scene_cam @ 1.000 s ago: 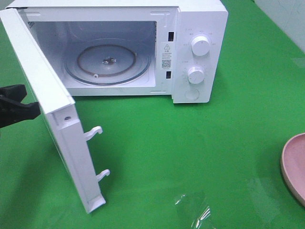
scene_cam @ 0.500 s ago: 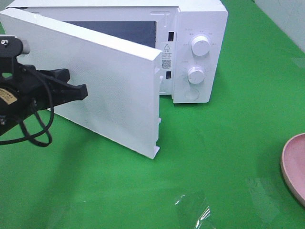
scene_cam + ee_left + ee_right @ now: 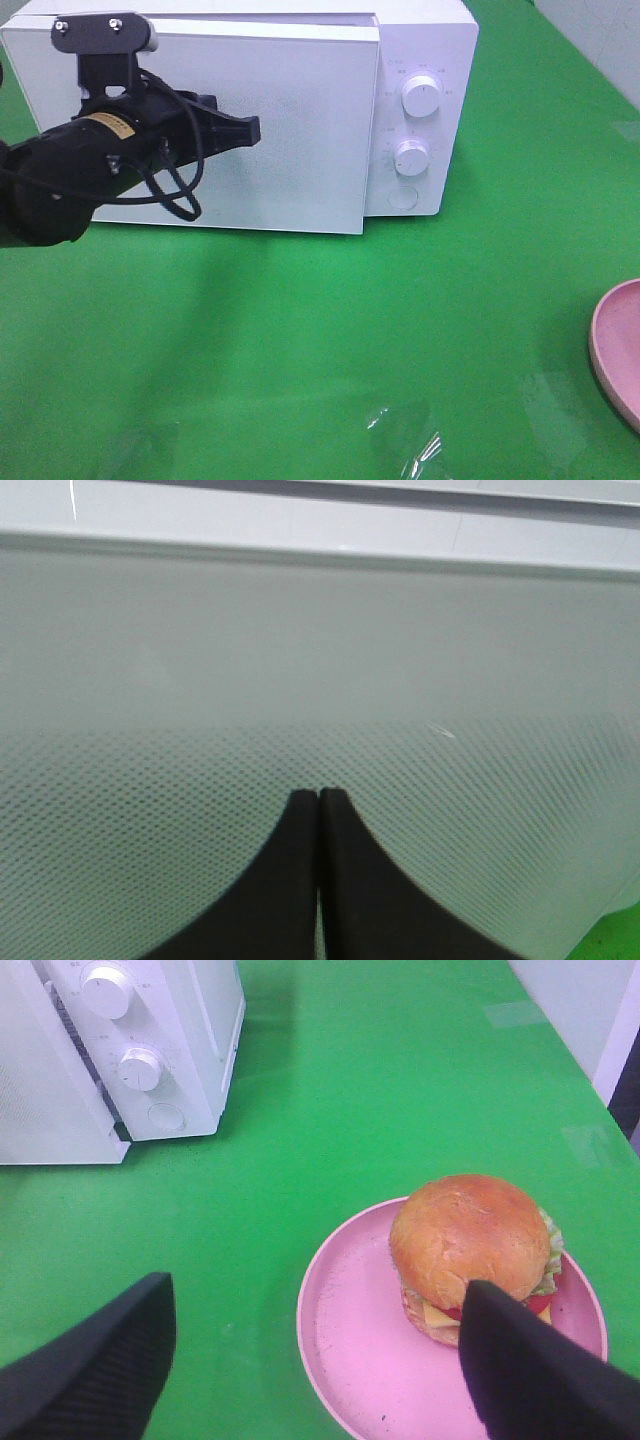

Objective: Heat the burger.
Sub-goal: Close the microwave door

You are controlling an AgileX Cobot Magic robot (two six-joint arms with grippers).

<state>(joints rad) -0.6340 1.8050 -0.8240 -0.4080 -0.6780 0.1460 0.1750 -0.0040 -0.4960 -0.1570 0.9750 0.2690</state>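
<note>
Two gaping fingers of the right gripper (image 3: 315, 1360) are hovering over the burger (image 3: 470, 1250), sitting on its pink plate (image 3: 350, 1350) at the exterior view's right edge. Wide green table (image 3: 300, 340) is lying free beyond. Upper left, the clenched left gripper (image 3: 250, 130) is at the microwave door (image 3: 300, 140); I'd reopen it before carrying the burger in.

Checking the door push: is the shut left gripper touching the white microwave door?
Cannot tell. The left wrist view shows the left gripper tips against the door, but no contact line or gap shows plainly.
</note>
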